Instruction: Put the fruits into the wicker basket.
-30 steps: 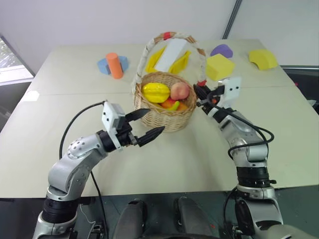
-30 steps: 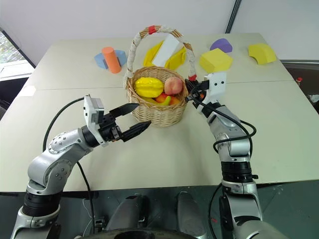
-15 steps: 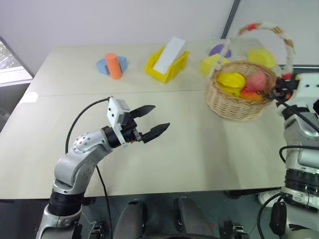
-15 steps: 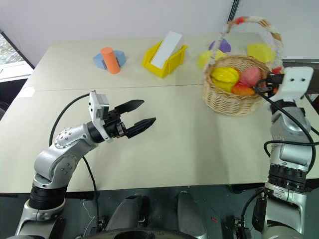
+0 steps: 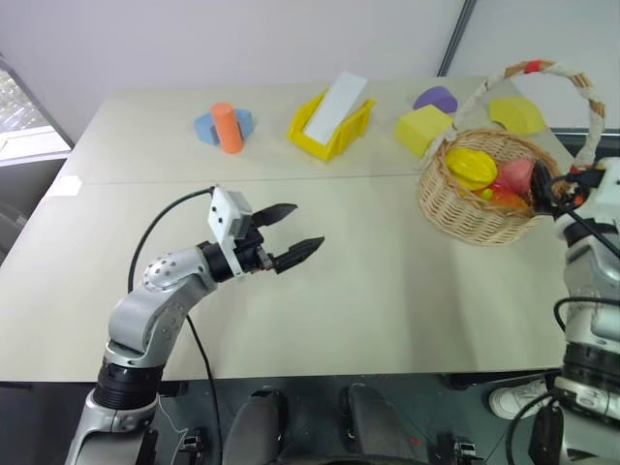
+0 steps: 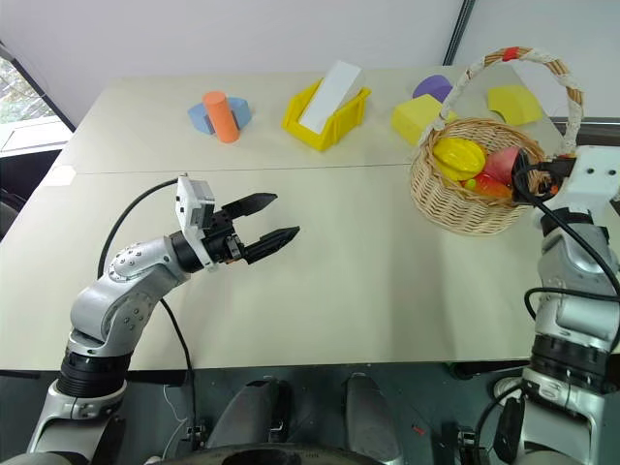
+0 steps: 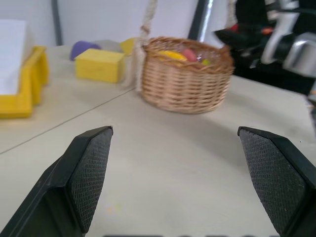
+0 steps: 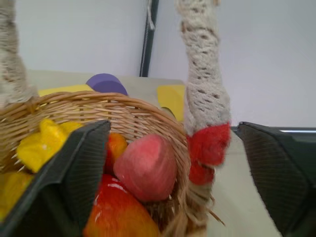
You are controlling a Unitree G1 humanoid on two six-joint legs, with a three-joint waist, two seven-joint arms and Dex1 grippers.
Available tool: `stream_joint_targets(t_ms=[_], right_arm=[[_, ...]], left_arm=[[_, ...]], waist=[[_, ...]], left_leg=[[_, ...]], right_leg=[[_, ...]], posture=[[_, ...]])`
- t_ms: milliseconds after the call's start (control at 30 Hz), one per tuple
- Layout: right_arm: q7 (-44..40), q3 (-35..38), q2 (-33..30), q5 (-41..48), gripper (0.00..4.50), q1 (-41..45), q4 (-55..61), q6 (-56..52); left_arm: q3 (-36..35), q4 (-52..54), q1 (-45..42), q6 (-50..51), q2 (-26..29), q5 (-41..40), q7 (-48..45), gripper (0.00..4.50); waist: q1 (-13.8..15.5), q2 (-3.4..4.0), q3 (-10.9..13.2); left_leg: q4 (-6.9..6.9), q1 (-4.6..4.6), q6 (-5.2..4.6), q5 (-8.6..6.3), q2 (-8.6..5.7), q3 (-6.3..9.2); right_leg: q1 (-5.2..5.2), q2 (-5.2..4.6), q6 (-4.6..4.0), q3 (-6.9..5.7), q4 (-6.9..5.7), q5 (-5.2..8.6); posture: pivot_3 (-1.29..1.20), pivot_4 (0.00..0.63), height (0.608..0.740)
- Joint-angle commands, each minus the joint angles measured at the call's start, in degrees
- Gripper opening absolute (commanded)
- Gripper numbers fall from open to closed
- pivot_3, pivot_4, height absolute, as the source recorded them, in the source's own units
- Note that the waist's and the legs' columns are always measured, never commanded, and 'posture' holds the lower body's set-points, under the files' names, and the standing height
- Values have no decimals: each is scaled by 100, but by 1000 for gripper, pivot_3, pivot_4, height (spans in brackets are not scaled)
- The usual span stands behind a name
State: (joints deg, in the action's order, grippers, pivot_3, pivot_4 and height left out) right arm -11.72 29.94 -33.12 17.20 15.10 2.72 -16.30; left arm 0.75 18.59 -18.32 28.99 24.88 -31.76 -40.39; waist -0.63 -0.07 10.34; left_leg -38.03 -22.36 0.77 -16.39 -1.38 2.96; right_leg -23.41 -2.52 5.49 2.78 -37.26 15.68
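Note:
The wicker basket (image 5: 472, 215) stands at the table's right side, handle arching over it. Inside lie the fruits: a glossy yellow starfruit (image 5: 471, 167) and a pink-red peach (image 5: 516, 175), with other orange and green pieces under them. My right gripper (image 5: 544, 190) is at the basket's right rim. In the right wrist view it (image 8: 173, 127) is open, its fingers (image 8: 84, 168) standing wide on either side of the handle's red-wrapped base (image 8: 210, 148). My left gripper (image 5: 291, 231) hovers open over the middle of the table, nothing between its fingers (image 7: 91, 170).
At the back stand a yellow plastic bin (image 5: 312, 132) holding a white block, an orange cylinder (image 5: 229, 127) on a blue piece, two yellow foam blocks (image 5: 422, 129) (image 5: 516, 113) and a purple piece (image 5: 435, 98). The table's right edge is close beside the basket.
The right gripper, shut on the basket's handle base, moved the basket from the table's centre to the right side and has now opened. The left gripper has edged forward.

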Motion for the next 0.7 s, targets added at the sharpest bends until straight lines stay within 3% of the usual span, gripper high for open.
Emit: stream_joint_targets(t_ms=[33, 200, 367, 533, 700], right_arm=[[-617, 406, -260, 308, 4314, -769, 795, 9], [-1570, 149, -388, 812, 4314, -1587, 1532, -160], [-2384, -719, -412, 969, 4314, -1867, 2051, -196], [-2623, -1399, -355, 754, 4314, -1586, 1768, -92], [-2768, -1605, -287, 612, 4314, -1238, 1135, 179]], left_arm=[[-420, -175, 160, -252, 314, 222, 16, 4353], [-873, -578, 614, -520, 744, 384, -88, 4353], [-1191, -705, 1081, -716, 892, 586, 56, 4353], [-1380, -627, 1435, -753, 864, 684, 244, 4353], [-1429, -471, 1658, -778, 805, 769, 418, 4353]], waist=[[-3, 0, 0], [-88, 2, 1], [-49, 1, 1], [3, -2, 1], [0, -3, 1]], left_leg=[[1, 0, -1, -1, 0, 0], [2, 12, -4, -2, 15, -8], [2, 29, -3, -2, 19, -4], [0, 15, -3, -3, 10, 3], [1, 12, -2, -3, 9, 7]], right_leg=[[0, -1, 0, 0, 2, 0], [3, 2, 0, 2, 1, 0], [18, 2, 0, 2, -1, 1], [17, -14, 0, -7, 9, 0], [15, -17, 0, -10, 13, 0]], posture=[[0, 150, 740], [0, 150, 740], [0, 150, 740], [0, 150, 740], [0, 150, 740]])
